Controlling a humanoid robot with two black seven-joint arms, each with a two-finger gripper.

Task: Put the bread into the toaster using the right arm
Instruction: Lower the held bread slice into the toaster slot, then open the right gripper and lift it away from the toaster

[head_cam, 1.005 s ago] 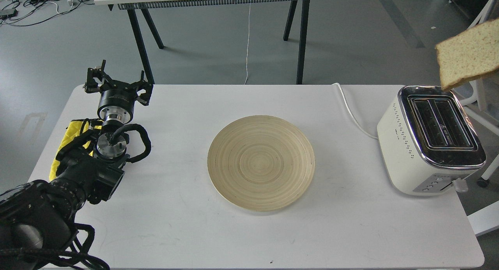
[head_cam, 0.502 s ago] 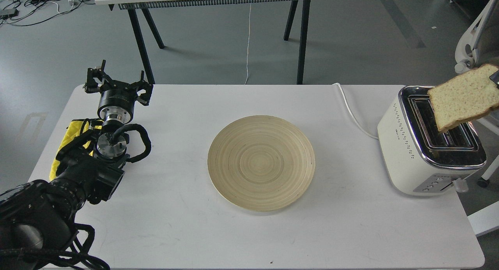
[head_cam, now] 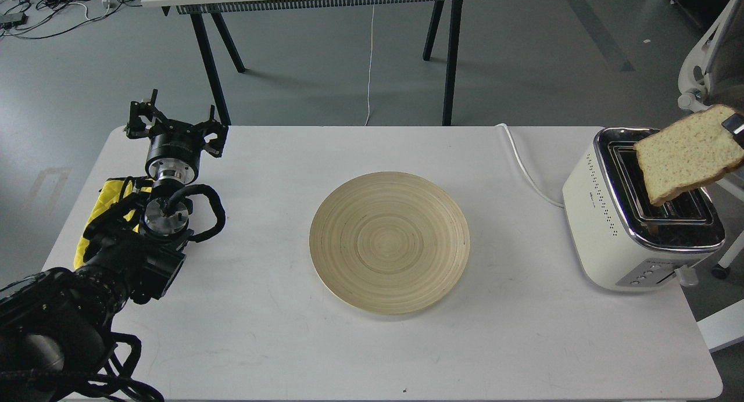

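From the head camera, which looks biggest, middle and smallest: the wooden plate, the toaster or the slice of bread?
1. Plate and toaster look alike in extent; no clear ranking.
2. Bread, clearly smallest, though partly cut off at the frame edge.

Sitting on the white surface are one round wooden plate, one toaster showing two slots, and one yellow cloth, while one bread slice is hanging above and one open-fingered left gripper is showing
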